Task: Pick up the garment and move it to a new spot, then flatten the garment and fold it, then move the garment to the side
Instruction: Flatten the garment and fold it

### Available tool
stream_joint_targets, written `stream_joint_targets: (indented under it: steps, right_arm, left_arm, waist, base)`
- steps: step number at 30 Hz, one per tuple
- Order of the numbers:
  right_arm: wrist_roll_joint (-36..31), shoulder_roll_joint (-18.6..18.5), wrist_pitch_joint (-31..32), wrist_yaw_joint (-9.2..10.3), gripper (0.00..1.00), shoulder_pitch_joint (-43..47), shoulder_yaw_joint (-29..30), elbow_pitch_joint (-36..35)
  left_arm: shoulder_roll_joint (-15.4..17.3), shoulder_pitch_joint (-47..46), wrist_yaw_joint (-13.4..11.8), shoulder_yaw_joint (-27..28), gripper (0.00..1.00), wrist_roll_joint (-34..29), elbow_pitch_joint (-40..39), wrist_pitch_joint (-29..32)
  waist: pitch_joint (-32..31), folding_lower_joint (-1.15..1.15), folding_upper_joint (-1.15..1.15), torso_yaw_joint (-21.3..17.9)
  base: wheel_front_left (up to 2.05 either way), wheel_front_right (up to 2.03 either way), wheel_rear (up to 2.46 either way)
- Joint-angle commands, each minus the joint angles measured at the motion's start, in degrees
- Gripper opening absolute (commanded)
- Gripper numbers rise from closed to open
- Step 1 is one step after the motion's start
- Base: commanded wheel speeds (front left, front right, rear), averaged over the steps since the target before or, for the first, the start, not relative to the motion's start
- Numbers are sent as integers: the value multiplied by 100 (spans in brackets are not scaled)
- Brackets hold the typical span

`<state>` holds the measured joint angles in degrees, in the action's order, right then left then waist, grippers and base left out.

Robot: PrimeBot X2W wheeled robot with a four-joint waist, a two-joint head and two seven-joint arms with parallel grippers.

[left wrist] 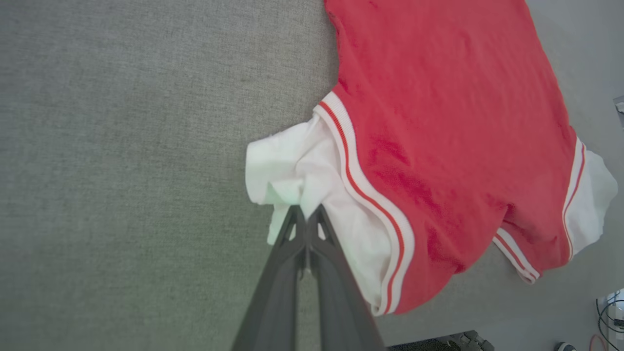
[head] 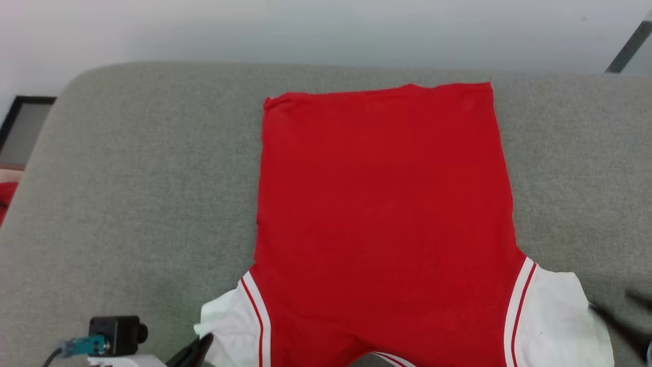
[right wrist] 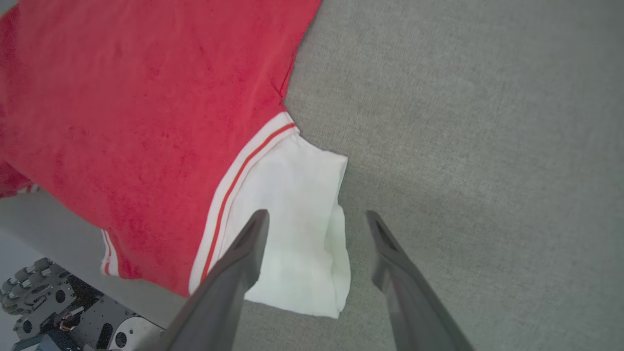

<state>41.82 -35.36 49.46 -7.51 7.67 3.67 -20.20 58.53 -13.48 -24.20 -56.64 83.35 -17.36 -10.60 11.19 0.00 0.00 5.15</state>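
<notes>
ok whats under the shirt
The shirt lies spread on the grey cushion, which shows beside it. Anything else beneath the fabric is covered and cannot be seen.

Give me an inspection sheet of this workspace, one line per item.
Surface: grey fabric cushion, lightly textured.
Job's things: garment spread flat, hem far, white sleeves near the robot.
Clutter: nothing seen on the cushion.
Grippers: left gripper shut, pinching the left-side sleeve; right gripper open, astride the right-side sleeve edge.
Cables: loose cables off the cushion.
Surroundings: pale wall; red thing at the far left.
</notes>
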Motion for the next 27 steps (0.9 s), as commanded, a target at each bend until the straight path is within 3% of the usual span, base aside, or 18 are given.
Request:
stream_joint_targets:
  steps: [1, 8, 14, 27]
  right_arm:
    - [-126, 60, 17, 4, 100, -335, 90, -116]
    - [-692, 262, -366, 4, 100, -2056, -160, 303]
    - [-1311, 555, -835, 4, 100, -3654, -543, 1623]
    - [-1713, 498, -390, 4, 100, -5904, -928, 4336]
  left_arm:
    - [-55, -100, 34, 39, 0, -74, 39, -38]
    - [-293, -381, 150, 29, 0, -266, 134, -8]
    - [-665, -827, 383, -89, 0, -511, 333, 208]
    - [-1525, -1691, 1056, -371, 0, -920, 1004, 583]
  waist:
    - [174, 0, 0, -40]
    - [547, 0, 0, 74]
    - [922, 0, 0, 433]
    - [1613, 0, 0, 1363]
  base:
    - [0, 0, 0]
    - [0, 0, 0]
    - [0, 0, 0]
    - [0, 0, 0]
